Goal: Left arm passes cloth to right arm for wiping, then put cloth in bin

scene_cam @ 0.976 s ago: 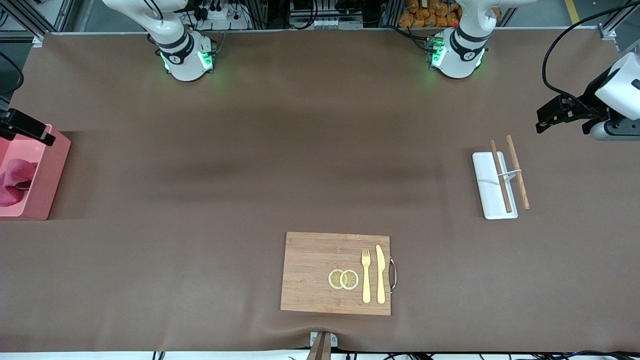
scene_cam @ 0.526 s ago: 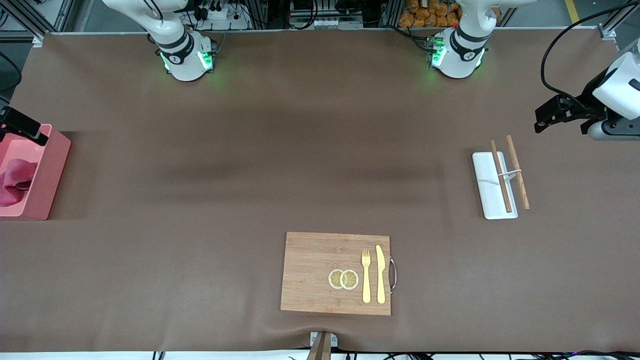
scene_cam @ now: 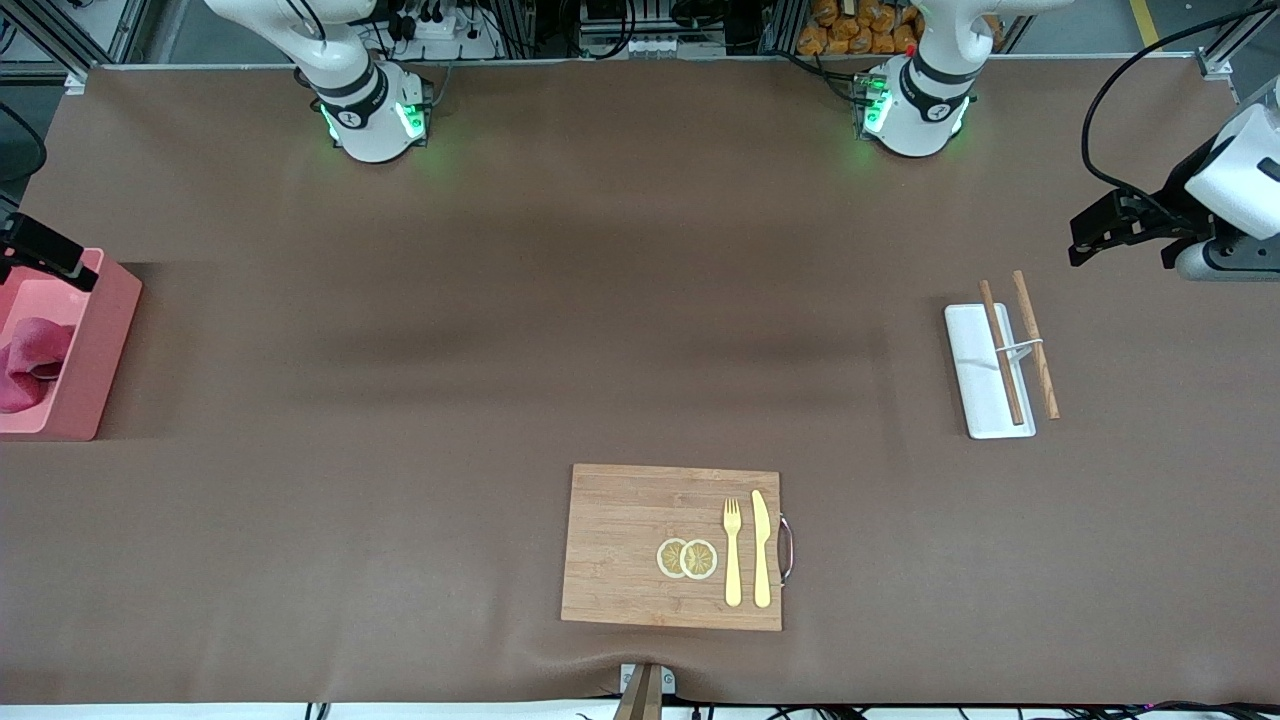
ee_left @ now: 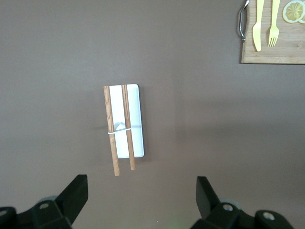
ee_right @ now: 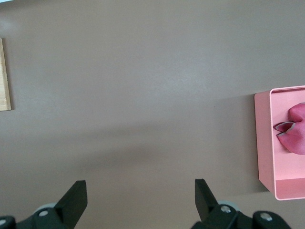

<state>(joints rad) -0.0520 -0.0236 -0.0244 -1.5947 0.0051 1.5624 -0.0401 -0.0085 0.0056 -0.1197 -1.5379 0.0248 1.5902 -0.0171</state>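
The magenta-pink cloth lies crumpled inside the pink bin, which stands at the right arm's end of the table. The right wrist view shows the same cloth in the bin. My right gripper hangs open and empty up beside the bin; its fingers frame bare table. My left gripper is up in the air at the left arm's end, open with nothing in it. Through its spread fingers I see bare table.
A flat white tray with two wooden chopsticks across it lies near the left arm's end. A wooden cutting board with lemon slices, a yellow fork and a knife sits near the front camera.
Both grippers have barely moved. The cloth, bin, tray and board have not moved.
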